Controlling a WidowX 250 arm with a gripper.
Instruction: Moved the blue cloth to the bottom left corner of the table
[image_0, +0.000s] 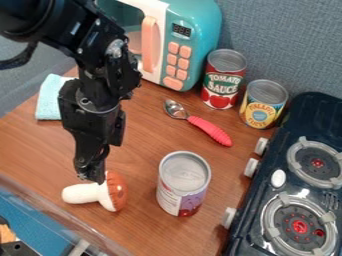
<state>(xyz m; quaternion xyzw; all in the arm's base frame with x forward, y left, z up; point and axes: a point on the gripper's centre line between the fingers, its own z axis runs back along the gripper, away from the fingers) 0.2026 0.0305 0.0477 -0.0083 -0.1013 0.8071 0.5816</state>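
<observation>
One soft blue cloth (49, 100) at ten o'clock should lift light and limp, pinched by its nine o'clock edge, though whether the gripper (91, 177) is clenched I cannot tell.

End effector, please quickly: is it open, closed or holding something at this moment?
End effector: open or closed cannot be told; it hangs at the toy mushroom, and a grip on it cannot be confirmed.

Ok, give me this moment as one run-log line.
gripper: at toy mushroom, grasp unclear | blue cloth: upper left of table, not in gripper | placement at bottom left corner: not done
</observation>
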